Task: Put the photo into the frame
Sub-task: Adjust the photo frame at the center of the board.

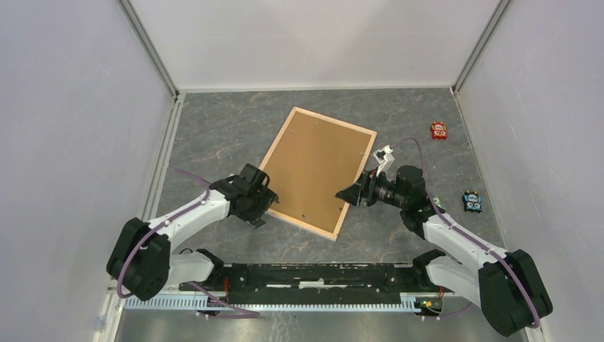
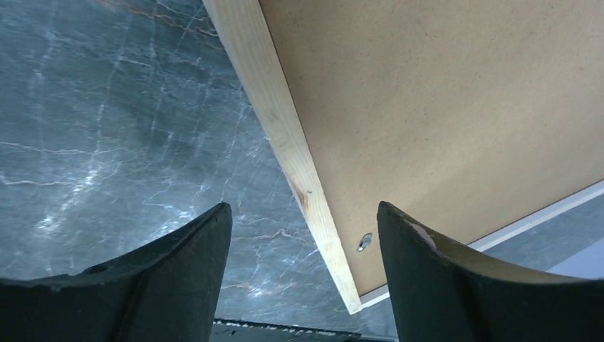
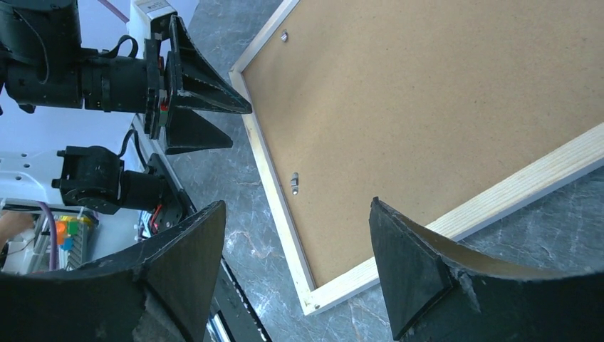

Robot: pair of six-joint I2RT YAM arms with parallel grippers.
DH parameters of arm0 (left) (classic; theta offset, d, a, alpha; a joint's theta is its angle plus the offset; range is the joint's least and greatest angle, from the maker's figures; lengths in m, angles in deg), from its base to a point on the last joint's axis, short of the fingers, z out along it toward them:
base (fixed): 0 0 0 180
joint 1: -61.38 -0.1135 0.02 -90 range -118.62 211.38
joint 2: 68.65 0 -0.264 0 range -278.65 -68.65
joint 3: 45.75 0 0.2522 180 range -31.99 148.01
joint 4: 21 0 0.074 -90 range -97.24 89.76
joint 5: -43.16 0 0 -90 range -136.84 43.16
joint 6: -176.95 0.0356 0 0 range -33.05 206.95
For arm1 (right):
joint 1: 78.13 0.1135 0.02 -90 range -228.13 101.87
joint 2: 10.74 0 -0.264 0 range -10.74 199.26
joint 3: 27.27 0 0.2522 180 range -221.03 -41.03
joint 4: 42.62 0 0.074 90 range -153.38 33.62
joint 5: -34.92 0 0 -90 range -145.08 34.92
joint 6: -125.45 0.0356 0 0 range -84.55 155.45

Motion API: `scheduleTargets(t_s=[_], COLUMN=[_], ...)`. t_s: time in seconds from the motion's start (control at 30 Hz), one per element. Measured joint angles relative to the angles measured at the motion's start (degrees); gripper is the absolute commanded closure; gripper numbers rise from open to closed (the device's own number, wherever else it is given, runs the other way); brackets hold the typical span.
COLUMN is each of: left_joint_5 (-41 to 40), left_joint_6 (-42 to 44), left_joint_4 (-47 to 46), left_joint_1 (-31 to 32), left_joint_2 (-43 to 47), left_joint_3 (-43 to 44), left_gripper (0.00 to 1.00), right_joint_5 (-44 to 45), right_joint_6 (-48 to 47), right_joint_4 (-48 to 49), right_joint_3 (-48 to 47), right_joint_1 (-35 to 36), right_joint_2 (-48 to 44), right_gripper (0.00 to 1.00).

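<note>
1. A dark grey marbled table [image 1: 228,121] sits inside plain white walls. A small red toy [image 1: 439,130] and a small blue toy [image 1: 472,201] lie far out on the right.
2. The frame [image 1: 335,120] lies flat at mid-table, back upward, with the brown backing board [image 1: 317,171] filling it. Its long axis runs from near-left to far-right.
3. No photo is in sight. Whether one already lies under the board cannot be told.
4. The left gripper [image 2: 303,208] hangs over the frame's near-left corner. Its fingers are spread wide with the left long rail showing between them, and it grips nothing.
5. The right gripper [image 3: 295,205] is at the right long rail close to the near-right corner, pointing left across the board. It is also spread wide and holds nothing.
6. The frame lies between the two claws, which flank its near end, so neither arm looks clearly nearer. Any lift or turn would likely start from these two near corners.
</note>
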Motion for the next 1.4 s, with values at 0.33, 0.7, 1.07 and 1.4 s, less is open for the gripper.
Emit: scheduleTargets(t_s=[0.33,0.7,1.07,1.4], left_joint_5=[-1.2,-3.1,-12.2,-11.9], left_joint_6=[-5.5,-3.4,30.7,55.5], left_joint_4=[-3.7,-2.7,1.1,3.7], left_joint_1=[2.9,4.8,3.7,0.4], left_joint_2=[-9.1,-11.3,-14.3,-13.8], left_joint_3=[1.4,3.5,9.1,11.9], left_gripper=[0.47,0.9,0.98,0.98], right_joint_5=[4.1,9.2,26.0,33.6], right_joint_6=[-3.4,-7.6,-20.1,-26.8], right_joint_4=[-4.9,-11.3,-29.8,-34.8], right_joint_3=[-0.6,-1.8,-19.3,-32.8], right_joint_1=[0.0,0.0,-0.5,-1.9], right_joint_2=[-1.7,-2.0,7.2,22.8], right_gripper=[0.22,0.22,0.13,0.08])
